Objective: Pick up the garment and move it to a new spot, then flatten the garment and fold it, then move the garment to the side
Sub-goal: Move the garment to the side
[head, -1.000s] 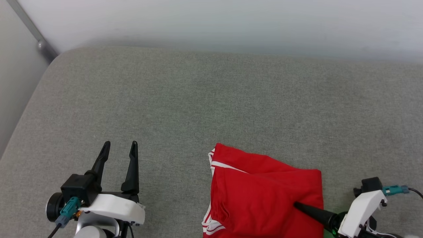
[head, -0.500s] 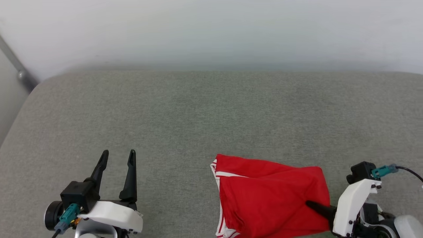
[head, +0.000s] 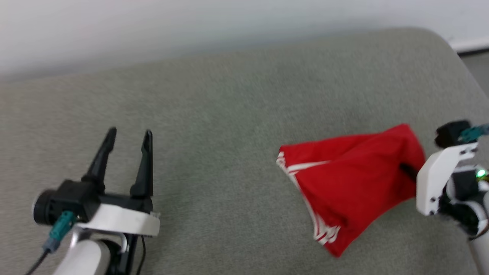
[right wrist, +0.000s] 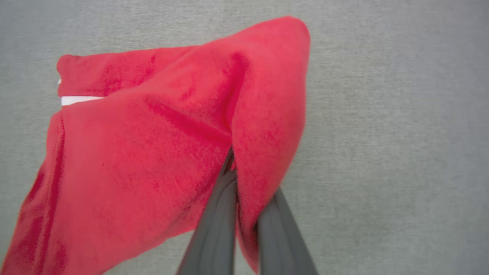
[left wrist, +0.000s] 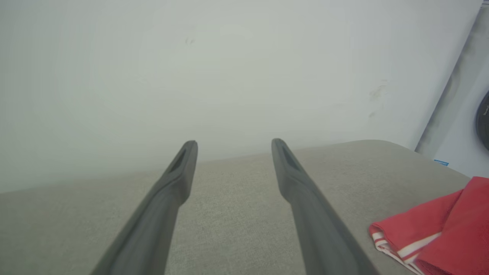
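Closing within the last second, my right hand (head: 408, 170) now pinches a fold of the one red jersey (head: 351, 179); my head has swung too, so the whole view has shifted. I count two hands, each with two dark fingers. The cloth bunches to a peak at the grip, hides my right fingertips, and spreads away toward my left with white-striped trim at its edge, over the right part of the grey fabric worktop (head: 229, 114). My left hand (head: 129, 135) hangs spread wide and empty, well apart from the jersey. One white wall (head: 153, 23) stands behind.
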Controlling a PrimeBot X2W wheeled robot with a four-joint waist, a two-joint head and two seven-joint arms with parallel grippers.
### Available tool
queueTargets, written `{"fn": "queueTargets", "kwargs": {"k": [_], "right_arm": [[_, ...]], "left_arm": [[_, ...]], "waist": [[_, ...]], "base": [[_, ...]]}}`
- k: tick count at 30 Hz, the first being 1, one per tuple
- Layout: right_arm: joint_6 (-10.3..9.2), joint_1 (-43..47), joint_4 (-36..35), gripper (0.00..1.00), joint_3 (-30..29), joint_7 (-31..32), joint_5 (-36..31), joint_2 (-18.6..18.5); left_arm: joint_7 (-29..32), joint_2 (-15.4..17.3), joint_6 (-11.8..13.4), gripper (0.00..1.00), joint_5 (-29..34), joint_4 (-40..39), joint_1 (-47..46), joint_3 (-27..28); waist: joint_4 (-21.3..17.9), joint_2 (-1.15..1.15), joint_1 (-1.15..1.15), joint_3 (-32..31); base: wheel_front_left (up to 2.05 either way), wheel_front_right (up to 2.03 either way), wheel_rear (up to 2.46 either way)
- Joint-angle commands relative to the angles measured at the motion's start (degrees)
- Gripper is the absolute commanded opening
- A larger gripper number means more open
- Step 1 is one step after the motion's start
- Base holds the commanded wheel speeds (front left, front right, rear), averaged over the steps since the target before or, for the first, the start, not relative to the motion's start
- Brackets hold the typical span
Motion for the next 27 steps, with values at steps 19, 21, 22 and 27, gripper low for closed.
{"fn": "queueTargets", "kwargs": {"k": [19, 21, 22, 27], "right_arm": [[-0.05, -17.15, 3.99, 0.00, -25.40, -13.17, -14.38, -4.98], [-0.05, -17.93, 4.42, 0.00, -27.75, -14.35, -16.86, -4.64], [-0.05, -18.28, 5.41, 0.14, -29.07, -14.52, -17.33, -3.88], [-0.04, -19.09, 8.30, 1.00, -31.57, -18.33, -20.10, -2.01]], "left_arm": [[9.53, 7.85, -3.61, 1.00, 7.06, -15.48, -18.55, -1.46], [9.81, 8.08, -3.95, 1.00, 7.37, -16.04, -19.28, -1.69], [9.89, 8.09, -3.96, 1.00, 7.47, -16.12, -19.56, -1.81], [9.64, 7.78, -4.00, 1.00, 7.47, -15.52, -19.81, -2.39]], "waist": [[-9.88, 0.00, 0.00, 32.31], [-9.54, 0.00, 0.00, 33.10], [-9.35, 0.00, 0.00, 33.31], [-8.50, 0.00, 0.00, 33.14]], "base": [[0.00, 0.00, 0.00], [0.00, 0.00, 0.00], [0.00, 0.00, 0.00], [0.00, 0.00, 0.00]]}}
